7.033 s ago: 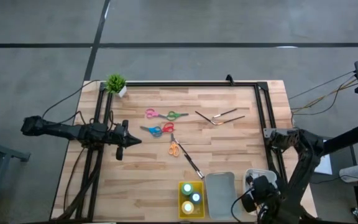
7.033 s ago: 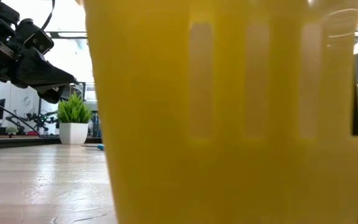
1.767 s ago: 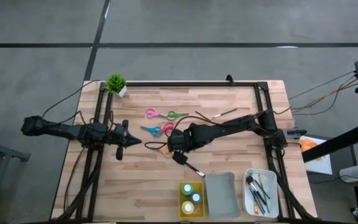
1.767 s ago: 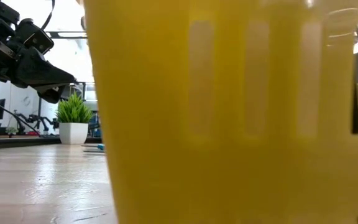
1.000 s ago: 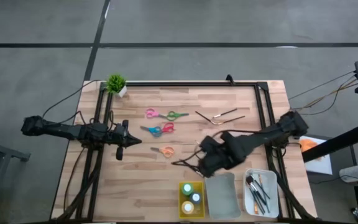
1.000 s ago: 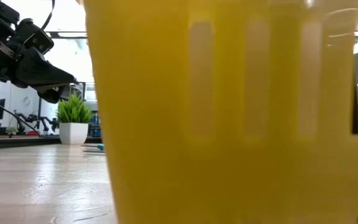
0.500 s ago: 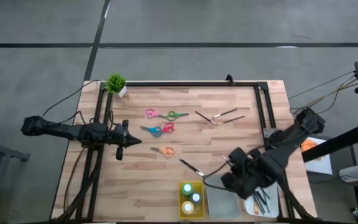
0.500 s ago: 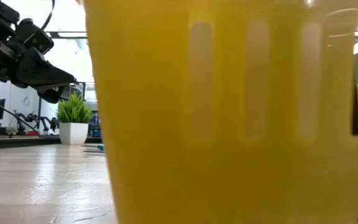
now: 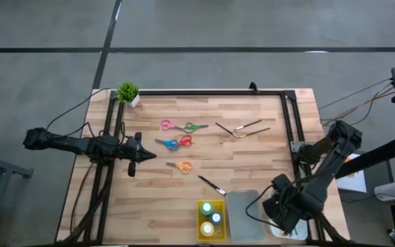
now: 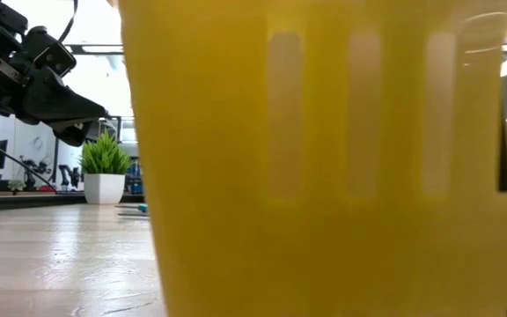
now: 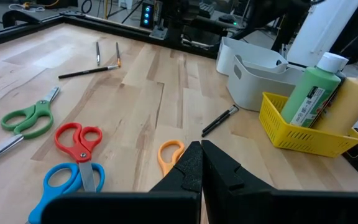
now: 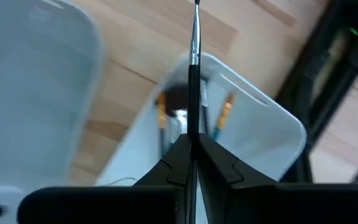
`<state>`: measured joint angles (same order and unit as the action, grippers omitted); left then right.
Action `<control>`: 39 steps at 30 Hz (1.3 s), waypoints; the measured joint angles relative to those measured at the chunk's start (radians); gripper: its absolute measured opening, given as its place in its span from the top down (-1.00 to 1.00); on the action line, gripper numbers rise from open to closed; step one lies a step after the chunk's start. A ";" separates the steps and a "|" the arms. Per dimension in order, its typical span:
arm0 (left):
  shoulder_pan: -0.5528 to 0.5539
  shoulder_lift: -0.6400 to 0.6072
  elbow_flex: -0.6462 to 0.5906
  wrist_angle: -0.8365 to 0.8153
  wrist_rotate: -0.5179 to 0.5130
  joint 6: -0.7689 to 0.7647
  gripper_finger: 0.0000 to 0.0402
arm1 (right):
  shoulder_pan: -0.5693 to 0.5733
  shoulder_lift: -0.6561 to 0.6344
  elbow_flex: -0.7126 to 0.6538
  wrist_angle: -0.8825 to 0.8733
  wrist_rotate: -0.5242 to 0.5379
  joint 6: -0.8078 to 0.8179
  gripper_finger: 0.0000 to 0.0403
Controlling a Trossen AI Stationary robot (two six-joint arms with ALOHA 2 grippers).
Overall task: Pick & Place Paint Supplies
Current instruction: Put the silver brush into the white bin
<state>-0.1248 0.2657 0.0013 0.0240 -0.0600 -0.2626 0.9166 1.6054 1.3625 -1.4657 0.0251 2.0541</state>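
- High view: right gripper hangs over the white tray at the near right corner of the table, beside the grey tray; judged from this, the step in hand is dropping a brush into the white tray; left gripper waits at the left side of the table, near the blue and red scissors; on the wood lie the pink and green scissors, the orange scissors, two dark brushes near the grey tray and thin brushes toward the far side; paint bottles stand in the yellow tray.
- Low view: yellow tray wall fills most of the picture; left arm hangs over the far left, with the potted plant behind it; nothing here shows the right gripper.
- Left wrist view: left fingers are pressed together on nothing; the orange scissors lie just ahead of them, the dark brushes farther on toward the trays.
- Right wrist view: right fingers are clenched on a thin brush, which points out ahead of them, over the white tray, where other brushes already lie; the next move, as I judge it, calls for lowering a little and letting go so the brush lands inside the rim, then going back for a dark brush on the wood.
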 joint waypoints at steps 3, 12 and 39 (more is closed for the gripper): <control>0.000 0.000 0.000 0.000 0.000 0.000 1.00 | 0.030 0.000 -0.034 0.015 -0.064 0.079 0.93; 0.000 0.000 0.000 0.000 0.000 0.000 1.00 | 0.120 0.002 -0.073 0.134 -0.131 0.207 0.93; 0.000 0.000 0.000 0.000 0.000 0.000 1.00 | 0.132 0.112 -0.246 0.406 -0.127 0.203 0.93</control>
<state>-0.1247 0.2657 0.0013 0.0238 -0.0599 -0.2626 1.0490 1.7178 1.1167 -1.0593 -0.1020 2.2571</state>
